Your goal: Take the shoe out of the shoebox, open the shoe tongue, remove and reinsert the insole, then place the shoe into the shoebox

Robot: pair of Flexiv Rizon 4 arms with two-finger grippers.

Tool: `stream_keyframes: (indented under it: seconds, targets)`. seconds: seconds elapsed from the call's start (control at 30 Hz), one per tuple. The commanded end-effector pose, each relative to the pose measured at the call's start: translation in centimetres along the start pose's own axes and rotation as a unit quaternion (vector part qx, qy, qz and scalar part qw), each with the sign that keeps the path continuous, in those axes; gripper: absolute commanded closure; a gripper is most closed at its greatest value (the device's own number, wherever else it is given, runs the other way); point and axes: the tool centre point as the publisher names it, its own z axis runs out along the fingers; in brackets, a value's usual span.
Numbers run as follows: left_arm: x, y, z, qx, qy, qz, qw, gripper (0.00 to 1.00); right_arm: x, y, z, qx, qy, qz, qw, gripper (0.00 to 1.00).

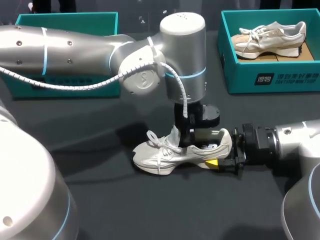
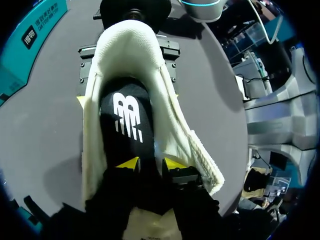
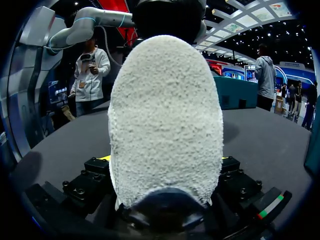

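While the right gripper (image 1: 220, 157) is clenching the sneaker (image 1: 160, 155) heel, tugging is probably risking slippage.
Insole (image 2: 125, 115) ahead of left gripper (image 2: 150, 164), whose hold I cannot tell.

Head view high behind; both wrist views close on shared shoe (image 1: 167, 154)

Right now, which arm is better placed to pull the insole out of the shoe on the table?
Left. The left tool is down in the shoe opening, right over the black insole. The right tool is clamped on the heel, outside the opening, probably best left steadying it.
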Motion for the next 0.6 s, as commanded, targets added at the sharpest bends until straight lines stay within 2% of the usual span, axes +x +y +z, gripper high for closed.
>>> stream_keyframes:
  seconds: [0.03,0.3,0.4,0.47,0.53,0.57,0.6]
  targets:
    - [0.0,-0.5,1.8,-0.003,-0.020,-0.002,1.000,0.69,0.2,-0.2,0.1,0.001,-0.001,0.000,1.000,1.00]
    - [-1.2,0.1,3.1,0.000,-0.082,0.001,0.997,0.67,0.2,-0.2,0.1,0.001,-0.001,0.000,1.000,1.00]
    - [-1.8,0.4,3.5,0.000,-0.118,0.001,0.993,0.70,0.2,-0.2,0.1,0.001,-0.001,0.000,1.000,1.00]
    - [-2.4,0.7,3.6,-0.001,-0.132,-0.003,0.991,0.78,0.2,-0.2,0.1,0.001,-0.001,0.000,1.000,1.00]
    - [-2.9,0.9,3.6,-0.002,-0.141,-0.006,0.990,0.95,0.2,-0.2,0.1,0.001,-0.001,0.000,1.000,1.00]
    - [-3.2,1.0,3.5,-0.002,-0.143,-0.008,0.990,1.00,0.2,-0.2,0.1,0.001,-0.001,0.000,1.000,1.00]
    - [-3.4,1.1,3.4,-0.002,-0.146,-0.010,0.989,1.00,0.2,-0.2,0.1,0.001,-0.001,0.000,1.000,1.00]
